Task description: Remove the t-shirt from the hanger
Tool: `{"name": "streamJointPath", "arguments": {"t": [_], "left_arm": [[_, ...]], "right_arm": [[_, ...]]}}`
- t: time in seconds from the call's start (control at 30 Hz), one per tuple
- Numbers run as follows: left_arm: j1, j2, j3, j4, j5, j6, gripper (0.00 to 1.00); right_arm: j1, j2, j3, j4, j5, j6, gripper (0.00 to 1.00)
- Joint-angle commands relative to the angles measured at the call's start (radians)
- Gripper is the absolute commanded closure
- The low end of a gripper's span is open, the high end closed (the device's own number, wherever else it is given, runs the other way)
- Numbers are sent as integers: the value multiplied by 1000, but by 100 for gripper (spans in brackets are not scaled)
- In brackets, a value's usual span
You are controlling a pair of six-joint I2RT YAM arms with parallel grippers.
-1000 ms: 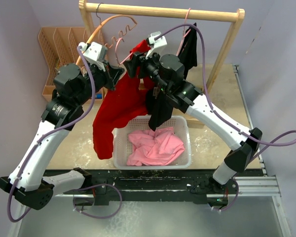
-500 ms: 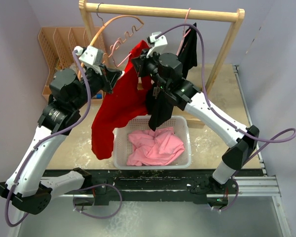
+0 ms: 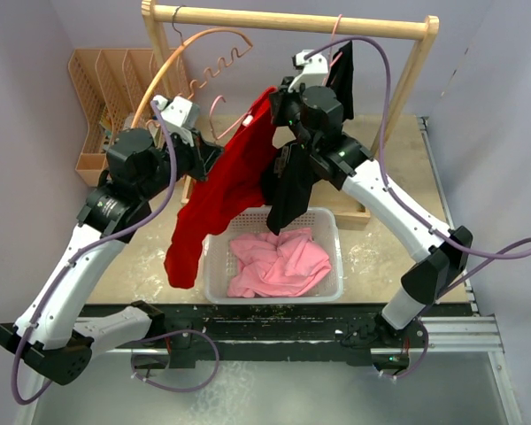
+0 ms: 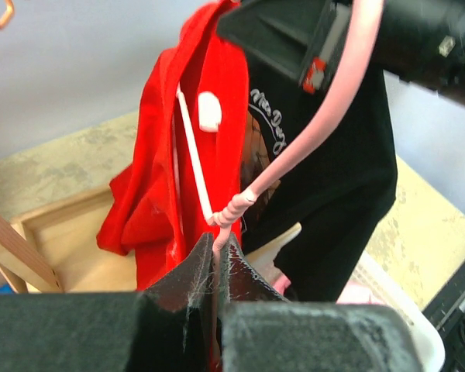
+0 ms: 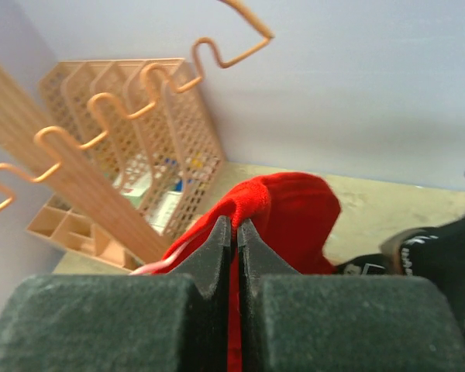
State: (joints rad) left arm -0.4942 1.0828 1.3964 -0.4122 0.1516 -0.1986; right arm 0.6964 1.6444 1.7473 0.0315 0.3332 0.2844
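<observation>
The red t-shirt (image 3: 230,177) hangs stretched between my two grippers, its lower part drooping beside the basket. My left gripper (image 3: 214,154) is shut on the pink hanger (image 3: 218,113), pinching the wire just under its twisted neck (image 4: 234,208); the jaws (image 4: 215,242) are closed on the wire. The red t-shirt (image 4: 217,85) drapes over the hanger's pale arm (image 4: 192,151). My right gripper (image 3: 277,96) is higher and to the right, shut on a raised fold of the red t-shirt (image 5: 294,205), with cloth pinched between its tips (image 5: 233,223).
A black t-shirt (image 3: 288,190) hangs from the wooden rail (image 3: 283,22) right behind the red one. A white basket (image 3: 214,266) holding a pink garment (image 3: 279,261) stands below. An orange hanger (image 3: 203,49) hangs on the rail; a wooden organiser (image 3: 93,80) stands at the back left.
My right gripper has shut on the red cloth and moved to the right, pulling the shirt's top edge taut. The left gripper kept hold of the hanger and shifted slightly.
</observation>
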Motion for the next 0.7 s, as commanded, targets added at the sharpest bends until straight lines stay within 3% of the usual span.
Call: {"name": "streamJointPath", "arguments": {"t": [0.0, 0.43, 0.67], "left_arm": [[-3, -65, -14, -52, 90, -27, 100], [-3, -148, -38, -78, 208, -46, 100], [-3, -150, -67, -49, 160, -54, 100]], "right_arm": [[-82, -11, 47, 0, 136, -23, 100], [-139, 53, 28, -31, 187, 0, 100], [-141, 11, -43, -2, 127, 8, 100]]}}
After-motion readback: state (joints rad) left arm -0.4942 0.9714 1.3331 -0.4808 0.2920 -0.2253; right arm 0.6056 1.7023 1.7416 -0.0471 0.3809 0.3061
